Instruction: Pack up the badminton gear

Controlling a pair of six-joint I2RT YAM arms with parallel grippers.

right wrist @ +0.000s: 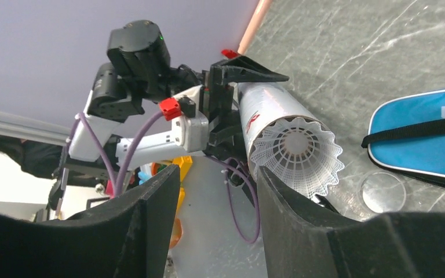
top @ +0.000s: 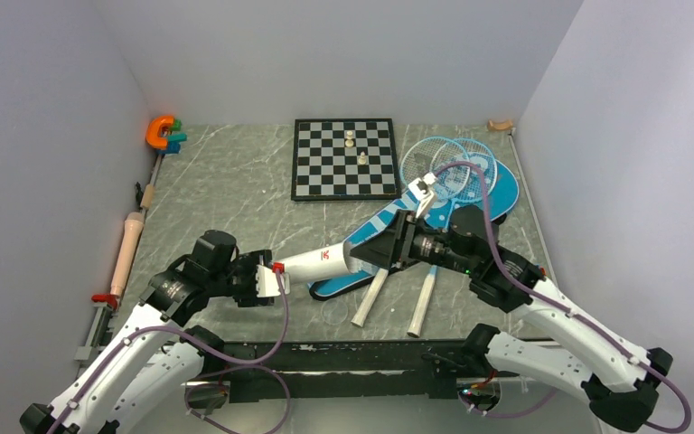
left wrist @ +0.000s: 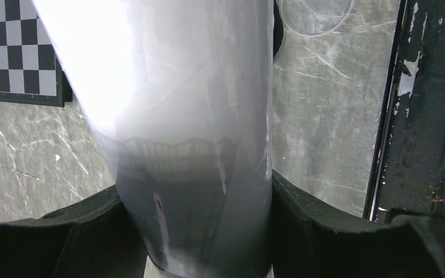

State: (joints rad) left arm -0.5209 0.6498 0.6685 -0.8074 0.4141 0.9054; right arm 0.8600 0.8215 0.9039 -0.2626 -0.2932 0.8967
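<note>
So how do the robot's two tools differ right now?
The left tool is closed around the white tube near one end; the right tool stands open with nothing in it. The left tool carries the tube above the table; the right tool sits at the tube's other end, by the shuttlecock sticking out of it. Both are black, two-fingered, and face each other.

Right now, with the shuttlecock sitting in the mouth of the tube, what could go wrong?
The shuttlecock sits only at the open mouth of the tube, skirt flaring out, and the right gripper is open, so it may fall out. The left gripper holds the tube by its other end only; a push could tilt it.
</note>
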